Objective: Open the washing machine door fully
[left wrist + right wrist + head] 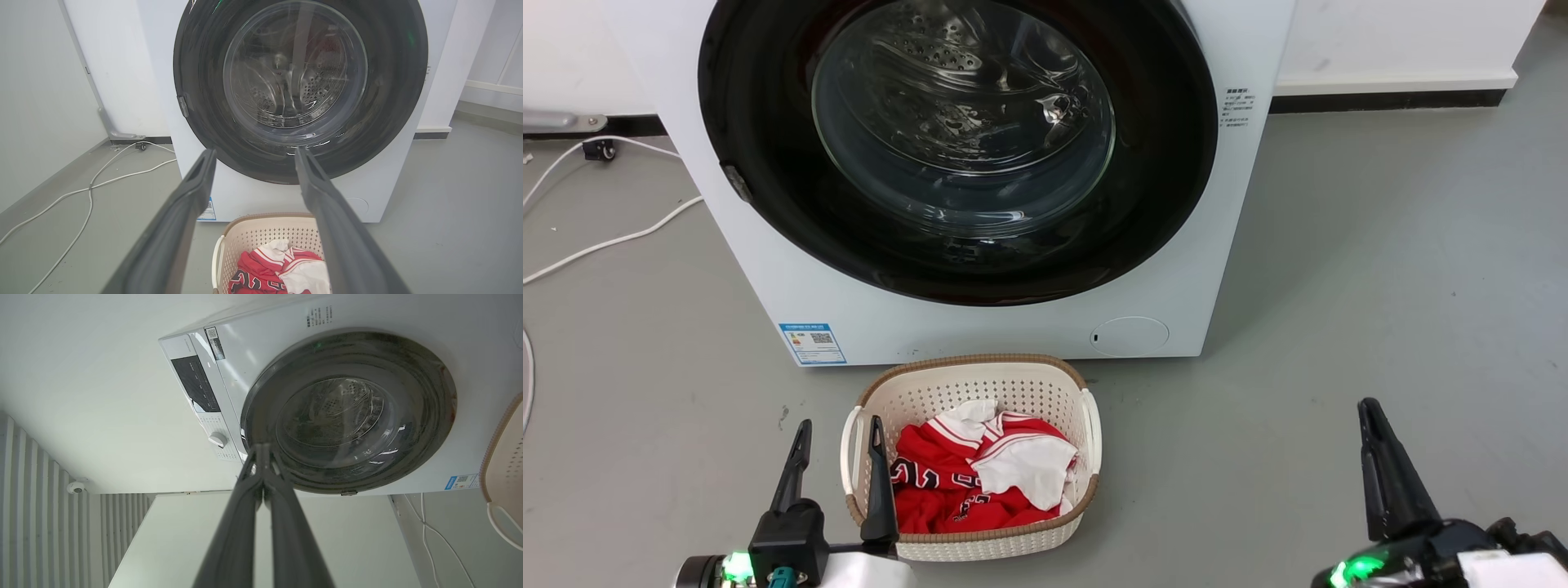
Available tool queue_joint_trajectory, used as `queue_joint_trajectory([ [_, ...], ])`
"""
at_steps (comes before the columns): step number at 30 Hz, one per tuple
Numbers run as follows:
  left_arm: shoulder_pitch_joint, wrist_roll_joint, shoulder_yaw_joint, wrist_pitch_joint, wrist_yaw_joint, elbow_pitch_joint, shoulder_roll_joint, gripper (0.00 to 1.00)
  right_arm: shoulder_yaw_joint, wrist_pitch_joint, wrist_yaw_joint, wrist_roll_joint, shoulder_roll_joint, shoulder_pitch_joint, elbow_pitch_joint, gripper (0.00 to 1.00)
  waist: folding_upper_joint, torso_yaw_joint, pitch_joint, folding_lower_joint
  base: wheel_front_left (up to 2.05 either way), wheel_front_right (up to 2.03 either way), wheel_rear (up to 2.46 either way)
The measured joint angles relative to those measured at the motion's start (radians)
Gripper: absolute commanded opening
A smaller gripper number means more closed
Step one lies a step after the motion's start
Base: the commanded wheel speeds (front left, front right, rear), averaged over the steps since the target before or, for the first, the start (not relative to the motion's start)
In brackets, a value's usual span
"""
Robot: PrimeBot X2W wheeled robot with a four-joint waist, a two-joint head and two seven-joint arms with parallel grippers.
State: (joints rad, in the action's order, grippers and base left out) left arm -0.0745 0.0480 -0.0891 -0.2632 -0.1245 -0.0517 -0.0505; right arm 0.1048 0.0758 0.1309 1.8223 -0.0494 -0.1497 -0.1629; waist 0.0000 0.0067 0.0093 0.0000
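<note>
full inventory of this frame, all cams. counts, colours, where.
washing machine: 1, white, on the grey floor against the wall
washing machine door: 1, glossy black with a clear glass window, on the machine's front, looks shut
control panel: 1, dark, top of the machine's front, with a white knob beside it
label: 1, blue, lower left of the machine's front
round cover: 1, white, lower right of the machine's front
basket: 1, cream with a brown rim, on the floor before the machine
clothes: a pile, red and white, in the basket
cables: at least 2, white, on the floor left of the machine
left gripper: 1, dark, open, lower left by the basket
right gripper: 1, dark, shut, lower right
</note>
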Motion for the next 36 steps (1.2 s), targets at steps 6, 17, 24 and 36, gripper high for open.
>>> queue_joint_trajectory([
  [6, 0.0, -0.001, 0.001, 0.0, -0.002, -0.003, 0.0, 1.0, -0.059, -0.132, 0.0, -0.042, -0.009, -0.029, 0.006, 0.0, 0.0, 0.003, 0.001, 0.0, 0.0, 0.0, 0.0],
  [17, 0.0, -0.004, 0.001, 0.0, -0.007, -0.002, 0.0, 1.0, -0.055, -0.172, 0.0, -0.084, -0.003, -0.035, 0.014, 0.0, 0.0001, 0.005, 0.008, 0.0, 0.0, 0.0, 0.0],
  [24, 0.011, -0.006, -0.002, 0.0, -0.009, 0.004, 0.0, 1.0, -0.087, -0.18, 0.0, -0.081, -0.002, 0.009, 0.041, 0.0, 0.0, 0.01, 0.04, 0.0, 0.0, 0.0, 0.0],
  [36, 0.131, -0.01, -0.026, 0.0, -0.011, 0.046, 0.0, 1.0, -0.338, -0.236, 0.0, -0.045, -0.1, 0.402, 0.27, 0.0, 0.0, 0.038, 0.175, 0.0001, 0.0, 0.0, 0.0],
])
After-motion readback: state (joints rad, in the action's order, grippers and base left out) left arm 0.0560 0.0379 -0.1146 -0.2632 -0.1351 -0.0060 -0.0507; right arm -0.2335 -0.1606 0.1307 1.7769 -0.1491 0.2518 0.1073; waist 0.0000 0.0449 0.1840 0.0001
